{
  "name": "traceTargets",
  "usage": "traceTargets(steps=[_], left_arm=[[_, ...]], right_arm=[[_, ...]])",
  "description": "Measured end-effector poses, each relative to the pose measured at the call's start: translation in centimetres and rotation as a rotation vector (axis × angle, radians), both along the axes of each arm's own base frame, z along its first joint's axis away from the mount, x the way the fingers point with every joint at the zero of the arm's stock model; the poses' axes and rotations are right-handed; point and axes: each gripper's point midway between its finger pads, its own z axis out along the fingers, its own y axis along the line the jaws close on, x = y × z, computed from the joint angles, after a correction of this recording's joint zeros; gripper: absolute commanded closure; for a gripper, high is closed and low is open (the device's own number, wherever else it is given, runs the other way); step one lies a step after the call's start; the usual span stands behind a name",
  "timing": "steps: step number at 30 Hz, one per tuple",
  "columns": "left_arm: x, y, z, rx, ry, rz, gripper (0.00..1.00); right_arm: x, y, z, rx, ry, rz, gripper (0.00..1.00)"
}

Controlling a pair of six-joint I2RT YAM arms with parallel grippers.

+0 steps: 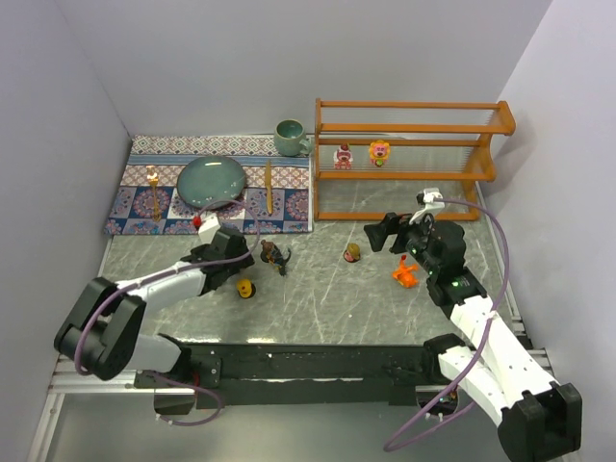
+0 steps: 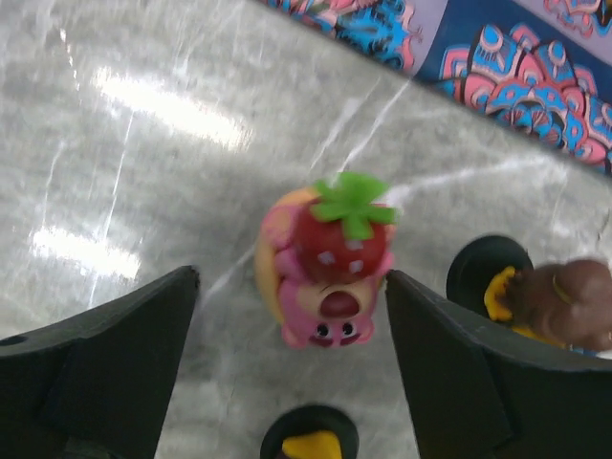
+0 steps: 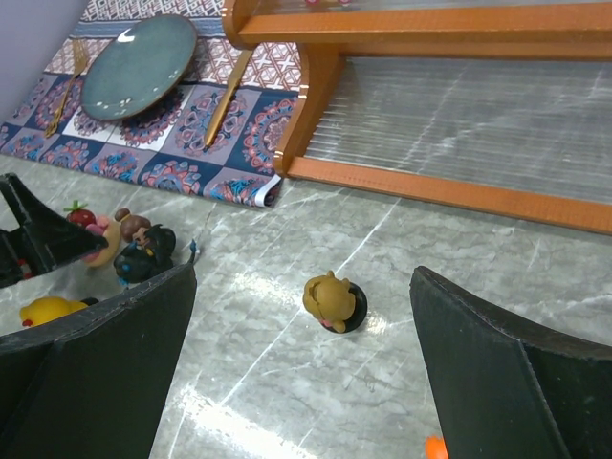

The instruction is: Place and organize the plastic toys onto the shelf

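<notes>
Shelf, an orange-brown wooden three-tier rack (image 1: 409, 173), stands far right on the grey marbled table (image 1: 318, 308). Two plastic toys are on a tier above the bottom one: pink-red figurine (image 1: 343, 156) and yellow-orange figurine (image 1: 380, 151). Looks early, most toys left to place. Left gripper (image 2: 287, 316) is open, straddling the pink bear with strawberry hat (image 2: 325, 263), no grip. Right gripper (image 3: 301, 287) is wide open and empty, with the brown round-headed figure on a dark base (image 3: 330, 301) ahead. Loose on the table: orange creature (image 1: 405, 273), dark spiky creature (image 1: 274, 255), yellow figure (image 1: 246, 288).
</notes>
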Motion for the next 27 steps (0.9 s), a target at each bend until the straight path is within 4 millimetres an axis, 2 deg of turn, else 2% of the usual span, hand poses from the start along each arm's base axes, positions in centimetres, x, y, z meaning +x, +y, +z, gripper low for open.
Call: traceTargets(steps=[4, 6, 7, 9, 10, 16, 18, 20, 23, 27], left_arm=[[0.8, 0.0, -0.2, 0.043, -0.026, 0.012, 0.32], [1.0, -0.1, -0.3, 0.064, -0.033, 0.004, 0.36], [1.1, -0.3, -0.4, 0.072, -0.036, 0.001, 0.42], [1.2, -0.5, -0.4, 0.087, -0.043, -0.009, 0.49], [1.2, -0.7, -0.4, 0.09, -0.046, -0.014, 0.55], [0.4, -1.7, -0.2, 0.099, -0.041, -0.053, 0.82], [-0.3, -1.6, 0.0, 0.111, -0.029, -0.073, 0.83], [-0.8, -1.7, 1.0, 0.117, -0.034, -0.101, 0.84], [-1.0, -2.5, 3.7, 0.111, -0.076, -0.161, 0.83], [-0.9, -5.7, 7.7, 0.052, -0.153, -0.302, 0.83]], right_arm=[[-0.1, 0.0, -0.2, -0.001, 0.003, 0.0, 0.0], [-0.1, 0.0, -0.2, 0.0, 0.002, 0.001, 0.0], [0.0, 0.0, -0.1, 0.0, 0.001, 0.0, 0.0], [-0.1, 0.0, -0.1, 0.0, 0.002, 0.001, 0.0], [0.0, 0.0, -0.1, 0.0, 0.001, 0.001, 0.0], [-0.1, 0.1, -0.1, 0.002, 0.0, 0.006, 0.0], [-0.2, 0.2, -0.1, 0.004, 0.0, 0.015, 0.0], [-0.3, 0.5, 0.0, 0.009, 0.0, 0.031, 0.0], [-0.6, 1.0, 0.0, 0.018, 0.004, 0.065, 0.0], [-1.2, 1.9, 0.0, 0.031, 0.011, 0.12, 0.0]])
